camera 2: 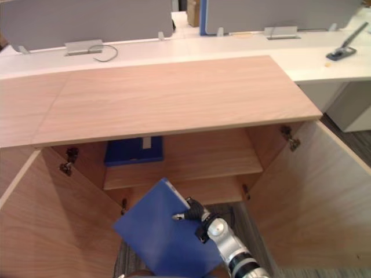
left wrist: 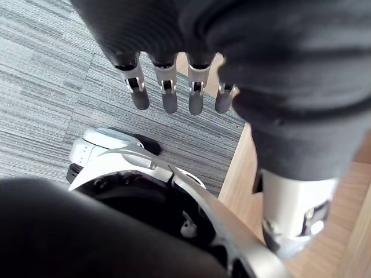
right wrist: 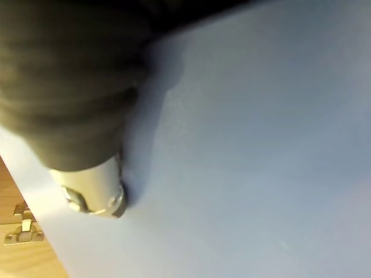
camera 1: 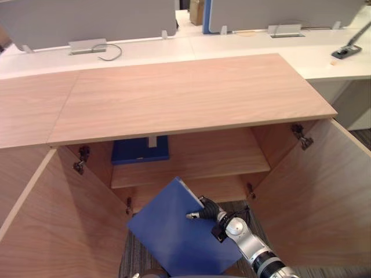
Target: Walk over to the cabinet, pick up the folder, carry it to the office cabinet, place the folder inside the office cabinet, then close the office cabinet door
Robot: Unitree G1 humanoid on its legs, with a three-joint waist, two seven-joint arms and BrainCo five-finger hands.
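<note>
Right hand: clamped on the blue flat folder; the thumb presses flat on the folder's upper face.
Right fingers: under the folder, hidden by it.
Folder: off the floor and tilted, with its far corner just beyond the thumb, raised toward the opening of the light wooden cabinet; it is still outside.
Left hand: holds nothing.
Left fingers: straight, side by side with small gaps, tips pointing down at the grey striped carpet, well clear of it.
Hidden or cut off: the folder's near end runs out of the eye views. In the right wrist view the folder's face shows pale and lacks detail.
Cabinet: both doors swung wide, the left door and the right door on either side of the right hand. A metal hinge shows past the folder's edge beside the thumb.
Cabinet contents: a wooden shelf beyond the thumb holds a dark blue flat item at its back left; what it is I cannot tell.
</note>
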